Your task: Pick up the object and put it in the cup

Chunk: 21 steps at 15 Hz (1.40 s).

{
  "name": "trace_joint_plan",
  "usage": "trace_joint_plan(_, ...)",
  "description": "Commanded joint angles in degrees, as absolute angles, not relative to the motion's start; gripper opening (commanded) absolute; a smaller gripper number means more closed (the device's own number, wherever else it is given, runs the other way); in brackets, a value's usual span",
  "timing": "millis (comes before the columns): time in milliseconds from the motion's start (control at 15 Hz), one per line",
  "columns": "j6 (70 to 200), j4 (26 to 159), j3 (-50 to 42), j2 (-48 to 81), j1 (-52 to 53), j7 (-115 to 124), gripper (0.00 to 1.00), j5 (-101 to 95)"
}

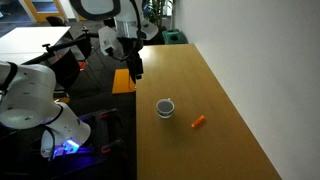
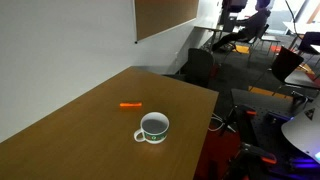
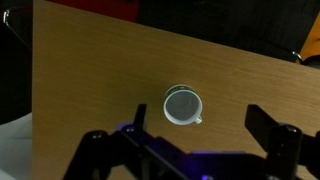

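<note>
Nothing done yet tbh: the tool [image 3: 182, 140] hangs wide open and empty above the desk [image 1: 220, 90], the object [image 1: 199, 122] lies at 4 o'clock of the cup [image 1: 165, 107], so pickup and drop are both left.

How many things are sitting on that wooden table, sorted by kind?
cup: 1
orange stick: 1
Total: 2
</note>
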<state>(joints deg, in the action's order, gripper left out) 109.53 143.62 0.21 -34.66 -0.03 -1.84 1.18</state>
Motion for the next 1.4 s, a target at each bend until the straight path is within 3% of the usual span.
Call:
trace_joint_plan(0, 109.39, 143.51, 0.03, -34.64, 0.2, -1.72, 1.0, 1.06)
trace_joint_plan(667, 109.39, 143.51, 0.03, -34.64, 0.2, -1.72, 1.0, 1.06)
trace_joint_plan(1333, 121.5, 136.71, -3.62, -25.78, 0.65, -13.82, 1.0, -1.75)
